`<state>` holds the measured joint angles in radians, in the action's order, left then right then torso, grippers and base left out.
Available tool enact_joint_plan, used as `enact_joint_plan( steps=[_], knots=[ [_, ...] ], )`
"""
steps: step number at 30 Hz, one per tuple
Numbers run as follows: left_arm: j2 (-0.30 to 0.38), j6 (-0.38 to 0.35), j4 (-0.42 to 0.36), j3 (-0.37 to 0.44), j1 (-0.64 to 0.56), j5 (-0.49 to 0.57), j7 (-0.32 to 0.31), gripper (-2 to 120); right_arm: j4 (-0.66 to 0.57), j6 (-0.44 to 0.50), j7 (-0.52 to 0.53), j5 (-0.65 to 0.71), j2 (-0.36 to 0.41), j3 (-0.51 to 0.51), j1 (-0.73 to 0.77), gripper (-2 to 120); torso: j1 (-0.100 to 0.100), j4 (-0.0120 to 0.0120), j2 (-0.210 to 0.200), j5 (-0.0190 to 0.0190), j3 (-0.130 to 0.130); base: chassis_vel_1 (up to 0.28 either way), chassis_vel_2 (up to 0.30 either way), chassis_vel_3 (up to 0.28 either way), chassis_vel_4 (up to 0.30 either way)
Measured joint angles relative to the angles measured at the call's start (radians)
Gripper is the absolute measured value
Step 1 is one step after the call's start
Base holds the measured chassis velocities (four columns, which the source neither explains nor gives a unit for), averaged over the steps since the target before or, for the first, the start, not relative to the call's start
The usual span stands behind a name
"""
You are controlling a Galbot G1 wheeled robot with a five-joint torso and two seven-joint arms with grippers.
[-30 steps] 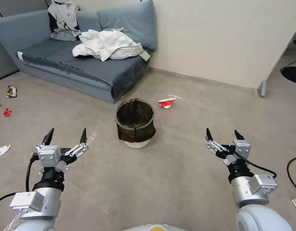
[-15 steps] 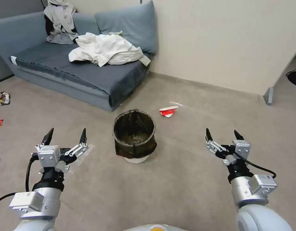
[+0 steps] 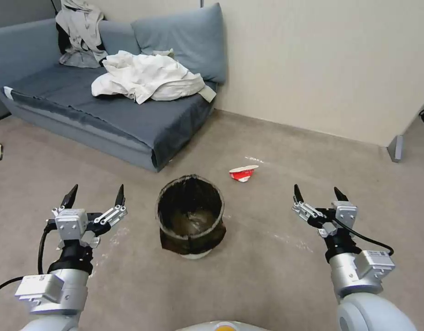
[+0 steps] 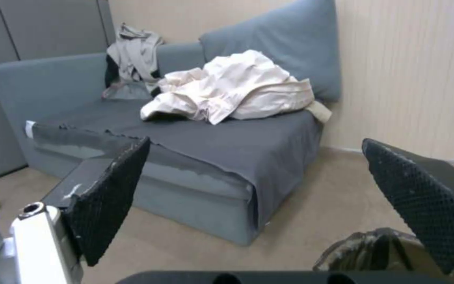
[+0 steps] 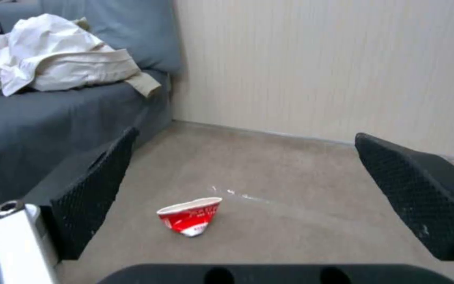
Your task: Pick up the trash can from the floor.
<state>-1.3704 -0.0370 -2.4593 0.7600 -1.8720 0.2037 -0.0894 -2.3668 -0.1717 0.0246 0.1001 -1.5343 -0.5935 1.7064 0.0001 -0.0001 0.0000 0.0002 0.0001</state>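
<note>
The trash can [image 3: 191, 216] stands upright on the floor [image 3: 267, 276] in front of me, a small white bin with a dark bag folded over its rim. Its rim also peeks into the left wrist view as the trash can [image 4: 366, 250]. My left gripper [image 3: 96, 194] hangs open to the left of the can, well apart from it, with nothing between its fingers [image 4: 108, 197]. My right gripper [image 3: 318, 193] is open too, off to the can's right, and its fingers [image 5: 88, 193] frame the crushed red cup on the floor.
A grey sofa [image 3: 106, 115] with white clothes [image 3: 147, 76] stands behind the can at the left. A crushed red cup [image 3: 243, 173] lies on the floor just beyond the can, also the red cup [image 5: 190, 216]. The beige wall [image 3: 322, 64] runs behind.
The whole view has shifted: the camera has moved forward, so the trash can now sits nearer and lower in view. Both arms keep the same pose, grippers open.
</note>
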Motion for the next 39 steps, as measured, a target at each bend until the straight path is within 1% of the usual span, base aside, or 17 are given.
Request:
enact_joint_plan(
  steps=[9,12,13,17,18,20,21,24,25,27,28,30,31,34,35,38,39],
  knots=[
    [0.040,-0.058,0.027,0.021,0.062,0.055,-0.002,100,0.014,0.013,0.002,0.002,0.005,-0.001,-0.005,100,0.000,0.0001,0.000,-0.0002,0.000,0.000,0.002,0.007,-0.004],
    [0.087,-0.108,0.067,0.016,0.128,0.105,-0.013,100,0.022,0.017,0.006,0.009,0.012,-0.003,-0.014,100,0.000,0.0001,0.000,-0.0003,0.000,0.000,0.000,0.000,0.000],
    [0.087,-0.108,0.067,0.016,0.128,0.105,-0.013,100,0.022,0.017,0.006,0.009,0.012,-0.003,-0.014,100,0.000,0.0001,0.000,-0.0003,0.000,0.000,0.000,0.000,0.000],
    [0.155,-0.201,0.099,-0.010,0.175,0.194,-0.029,100,0.029,0.017,0.014,0.017,0.022,-0.001,-0.015,100,0.000,0.0002,0.000,-0.0003,0.000,0.000,0.000,0.000,0.000],
    [0.155,-0.201,0.099,-0.010,0.175,0.194,-0.029,100,0.029,0.017,0.014,0.017,0.022,-0.001,-0.015,100,0.000,0.0002,0.000,-0.0003,0.000,0.000,0.000,0.000,0.000],
    [0.199,-0.248,0.123,-0.025,0.204,0.244,-0.038,100,0.040,0.017,0.016,0.019,0.026,-0.001,-0.017,100,0.000,0.0001,0.000,-0.0004,0.000,0.000,0.000,0.000,0.000],
    [0.199,-0.248,0.123,-0.025,0.204,0.244,-0.038,100,0.040,0.017,0.016,0.019,0.026,-0.001,-0.017,100,0.000,0.0001,0.000,-0.0004,0.000,0.000,0.000,0.000,0.000],
    [0.268,-0.337,0.151,-0.065,0.260,0.358,-0.081,100,0.055,0.016,0.018,0.026,0.035,0.000,-0.027,100,0.000,0.0001,0.000,-0.0002,0.000,0.000,0.000,0.000,0.000],
    [0.268,-0.337,0.151,-0.065,0.260,0.358,-0.081,100,0.055,0.016,0.018,0.026,0.035,0.000,-0.027,100,0.000,0.0001,0.000,-0.0002,0.000,0.000,0.000,0.000,0.000],
    [0.297,-0.398,0.162,-0.097,0.301,0.443,-0.126,100,0.060,0.013,0.018,0.029,0.039,0.002,-0.034,100,0.000,0.0001,0.000,-0.0002,0.000,0.000,0.000,0.000,0.000],
    [0.297,-0.398,0.162,-0.097,0.301,0.443,-0.126,100,0.060,0.013,0.018,0.029,0.039,0.002,-0.034,100,0.000,0.0001,0.000,-0.0002,0.000,0.000,0.000,0.000,0.000],
    [0.315,-0.456,0.180,-0.147,0.353,0.510,-0.182,100,0.062,0.013,0.019,0.030,0.040,0.006,-0.036,100,0.000,0.0001,0.000,-0.0003,0.000,0.000,0.000,0.000,0.000],
    [0.315,-0.456,0.180,-0.147,0.353,0.510,-0.182,100,0.062,0.013,0.019,0.030,0.040,0.006,-0.036,100,0.000,0.0001,0.000,-0.0003,0.000,0.000,0.000,0.000,0.000],
    [0.322,-0.530,0.207,-0.217,0.416,0.564,-0.235,100,0.070,0.013,0.019,0.031,0.036,0.008,-0.036,100,0.000,0.0000,0.000,-0.0002,0.000,0.000,0.000,0.000,0.000],
    [0.322,-0.530,0.207,-0.217,0.416,0.564,-0.235,100,0.070,0.013,0.019,0.031,0.036,0.008,-0.036,100,0.000,0.0000,0.000,-0.0002,0.000,0.000,0.000,0.000,0.000],
    [0.319,-0.587,0.245,-0.281,0.470,0.567,-0.270,100,0.083,0.016,0.020,0.031,0.034,0.008,-0.043,100,0.000,0.0002,0.000,-0.0002,0.000,0.000,0.000,0.000,0.000],
    [0.319,-0.587,0.245,-0.281,0.470,0.567,-0.270,100,0.083,0.016,0.020,0.031,0.034,0.008,-0.043,100,0.000,0.0002,0.000,-0.0002,0.000,0.000,0.000,0.000,0.000]
  ],
)
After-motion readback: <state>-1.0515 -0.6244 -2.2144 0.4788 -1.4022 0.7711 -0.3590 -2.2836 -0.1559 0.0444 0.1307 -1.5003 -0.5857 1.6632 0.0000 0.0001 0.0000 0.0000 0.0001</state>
